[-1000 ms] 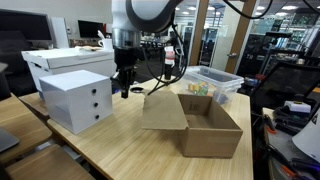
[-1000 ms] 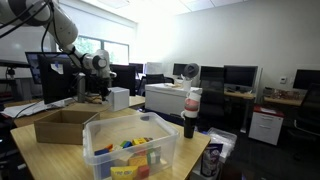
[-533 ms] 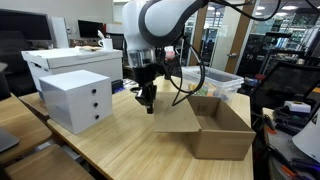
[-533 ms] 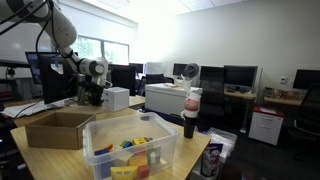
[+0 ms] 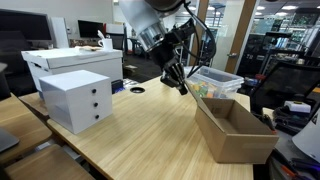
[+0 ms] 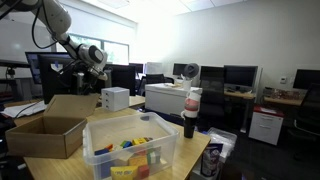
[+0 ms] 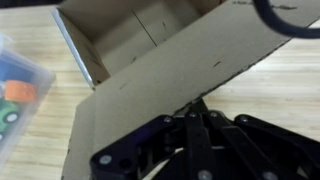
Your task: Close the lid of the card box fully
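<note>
On the wooden table, brown card box open, lid tilted up, gripper at its edge, jaws pressed together.

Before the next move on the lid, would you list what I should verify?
1. Lid fully shut: not ok. It stands raised and tilted, and the box's inside shows in the wrist view.
2. Gripper in place to push: ok. Its fingers are together and sit under the lid's edge.
3. Box free of anything that would block the lid: ok. It looks empty in an exterior view.
4. Bin apart from the box: ok. They sit close together, but with a gap between.
5. Box braced against sliding on the table: cannot tell. Nothing visible holds it.
</note>
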`<state>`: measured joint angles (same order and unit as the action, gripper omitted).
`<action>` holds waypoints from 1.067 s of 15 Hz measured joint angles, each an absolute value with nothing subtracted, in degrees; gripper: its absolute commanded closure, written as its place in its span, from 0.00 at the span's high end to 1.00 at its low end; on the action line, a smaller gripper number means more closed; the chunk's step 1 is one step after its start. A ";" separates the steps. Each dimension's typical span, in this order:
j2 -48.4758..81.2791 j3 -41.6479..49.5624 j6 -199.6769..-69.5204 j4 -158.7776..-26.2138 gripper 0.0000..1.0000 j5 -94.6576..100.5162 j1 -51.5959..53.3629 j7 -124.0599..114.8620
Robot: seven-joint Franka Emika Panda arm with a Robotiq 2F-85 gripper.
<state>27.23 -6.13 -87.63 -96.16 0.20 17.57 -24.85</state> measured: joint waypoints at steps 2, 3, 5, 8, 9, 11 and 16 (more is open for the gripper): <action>26.94 -6.15 -79.99 -94.22 0.02 0.18 18.20 -28.27; 26.93 -6.15 -77.58 -93.57 0.02 0.16 18.38 -29.38; 26.93 -6.15 -73.33 -92.55 0.02 0.08 18.64 -31.45; 26.93 -6.11 -70.67 -92.28 0.02 0.04 18.68 -32.67; 26.93 -6.05 -70.49 -92.39 0.02 0.04 18.68 -32.72; 26.93 -5.85 -70.49 -92.84 0.02 0.04 18.63 -32.72; 26.93 -5.22 -70.98 -95.25 0.02 -0.68 17.94 -32.72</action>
<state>26.93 -5.22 -70.98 -95.25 -0.68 17.94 -32.72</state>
